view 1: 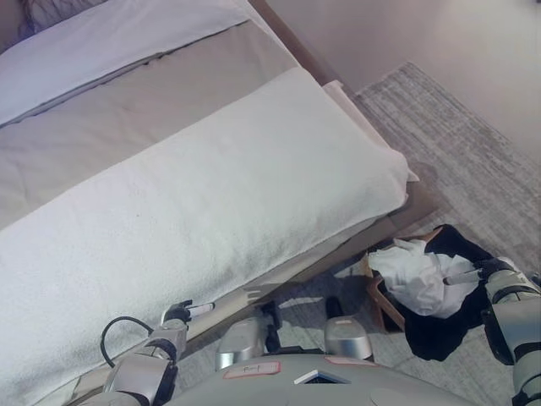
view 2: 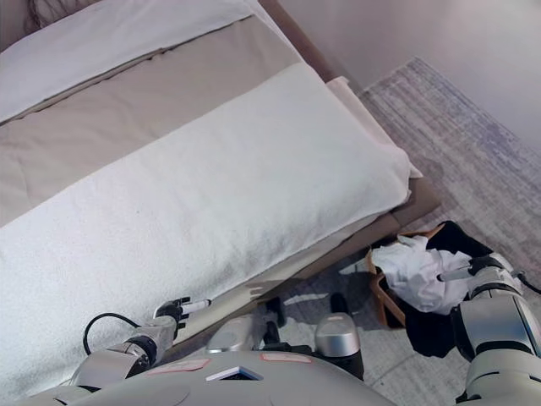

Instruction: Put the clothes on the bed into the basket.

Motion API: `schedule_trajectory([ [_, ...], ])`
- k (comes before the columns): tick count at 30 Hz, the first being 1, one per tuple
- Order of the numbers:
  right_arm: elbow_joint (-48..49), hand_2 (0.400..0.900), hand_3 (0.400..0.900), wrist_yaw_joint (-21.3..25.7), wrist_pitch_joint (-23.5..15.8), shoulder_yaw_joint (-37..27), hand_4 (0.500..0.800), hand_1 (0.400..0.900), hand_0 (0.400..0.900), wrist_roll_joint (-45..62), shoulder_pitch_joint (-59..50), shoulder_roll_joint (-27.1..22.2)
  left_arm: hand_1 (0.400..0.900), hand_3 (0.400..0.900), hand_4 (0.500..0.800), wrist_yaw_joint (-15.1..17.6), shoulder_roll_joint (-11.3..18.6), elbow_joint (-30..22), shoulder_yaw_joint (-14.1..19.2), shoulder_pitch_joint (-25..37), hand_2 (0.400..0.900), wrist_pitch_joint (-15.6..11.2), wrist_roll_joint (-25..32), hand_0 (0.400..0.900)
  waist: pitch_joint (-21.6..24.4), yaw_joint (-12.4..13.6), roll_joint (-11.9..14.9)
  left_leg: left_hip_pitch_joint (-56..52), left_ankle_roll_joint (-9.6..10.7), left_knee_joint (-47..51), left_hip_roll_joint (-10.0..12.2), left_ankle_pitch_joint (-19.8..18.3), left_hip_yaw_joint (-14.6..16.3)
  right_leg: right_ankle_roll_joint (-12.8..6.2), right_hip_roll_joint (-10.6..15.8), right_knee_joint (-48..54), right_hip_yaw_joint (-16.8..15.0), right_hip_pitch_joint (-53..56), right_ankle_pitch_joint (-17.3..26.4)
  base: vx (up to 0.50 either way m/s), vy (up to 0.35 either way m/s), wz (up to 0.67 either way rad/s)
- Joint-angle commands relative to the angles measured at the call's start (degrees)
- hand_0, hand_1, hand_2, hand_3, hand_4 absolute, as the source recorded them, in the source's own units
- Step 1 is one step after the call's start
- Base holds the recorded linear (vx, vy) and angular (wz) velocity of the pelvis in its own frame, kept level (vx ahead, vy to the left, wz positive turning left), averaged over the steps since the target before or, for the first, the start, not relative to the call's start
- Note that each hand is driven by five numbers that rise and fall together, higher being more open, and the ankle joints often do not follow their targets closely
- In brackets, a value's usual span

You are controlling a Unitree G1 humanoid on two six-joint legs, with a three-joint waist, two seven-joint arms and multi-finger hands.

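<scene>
A brown basket (view 1: 377,298) stands on the floor at the bed's foot corner, lower right. A crumpled white garment (view 1: 416,279) lies in it. A black garment (view 1: 439,334) hangs over its near rim and down to the floor. My right hand (view 1: 489,272) is at the basket's right side, with a straight white-tipped finger moving above the white garment. My left hand (view 1: 181,313) is low at the bed's near edge, a finger straight, holding nothing. The bed (view 1: 211,194) shows only its bedding.
A thick white blanket covers the near half of the bed, with a beige sheet (view 1: 152,101) and a white pillow (view 1: 110,42) beyond it. A grey rug (view 1: 473,152) covers the floor on the right. A wall runs behind it.
</scene>
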State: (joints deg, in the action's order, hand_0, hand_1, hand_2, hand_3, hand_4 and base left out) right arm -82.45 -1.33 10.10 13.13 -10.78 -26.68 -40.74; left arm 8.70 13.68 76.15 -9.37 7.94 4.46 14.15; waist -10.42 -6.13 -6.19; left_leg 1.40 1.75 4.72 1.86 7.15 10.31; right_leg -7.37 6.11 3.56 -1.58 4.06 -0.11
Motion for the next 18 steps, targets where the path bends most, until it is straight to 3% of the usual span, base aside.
schedule_trajectory([
  [1,7.8,0.900,0.900,3.9,-2.1,2.9,0.800,0.900,0.900,5.1,-2.2,-0.2,0.900,0.900,0.800,1.7,3.0,2.2,1.8,1.4,0.900,-0.6,-0.6,0.900,3.2,1.8,3.6,-1.5,2.0,-0.5,1.3,-3.2,-2.2,-0.53,2.4,-2.3,-0.5,-4.3,3.0,-0.01,-0.019,-0.08],
  [6,14.9,0.900,0.900,4.4,-5.3,0.6,0.800,0.900,0.900,9.8,5.2,6.6,0.900,0.900,0.800,1.3,2.4,1.4,4.0,0.3,0.900,-1.2,-1.1,0.900,3.4,2.6,4.5,-1.7,2.0,-0.4,1.8,-3.1,-2.6,-0.50,2.0,-2.4,0.1,-4.0,2.7,-0.01,-0.020,0.06],
  [11,8.5,0.900,0.900,2.9,-5.9,3.8,0.800,0.900,0.900,8.7,7.2,17.3,0.900,0.900,0.800,0.2,1.1,1.8,2.5,-0.2,0.900,-1.7,-2.8,0.900,4.7,4.9,5.2,-1.4,1.9,-0.1,1.8,-2.9,-4.6,-0.31,2.1,-1.8,2.4,-3.2,2.8,0.00,-0.014,0.29],
  [18,5.1,0.900,0.900,3.5,-6.1,4.4,0.800,0.900,0.900,8.6,11.1,25.1,0.900,0.900,0.800,0.3,-0.1,2.5,2.7,-0.9,0.900,-1.8,-4.2,0.900,5.8,6.5,5.9,-1.1,1.6,0.2,1.2,-2.7,-6.9,-0.23,2.3,-1.3,4.8,-2.2,2.8,0.02,0.014,0.21],
])
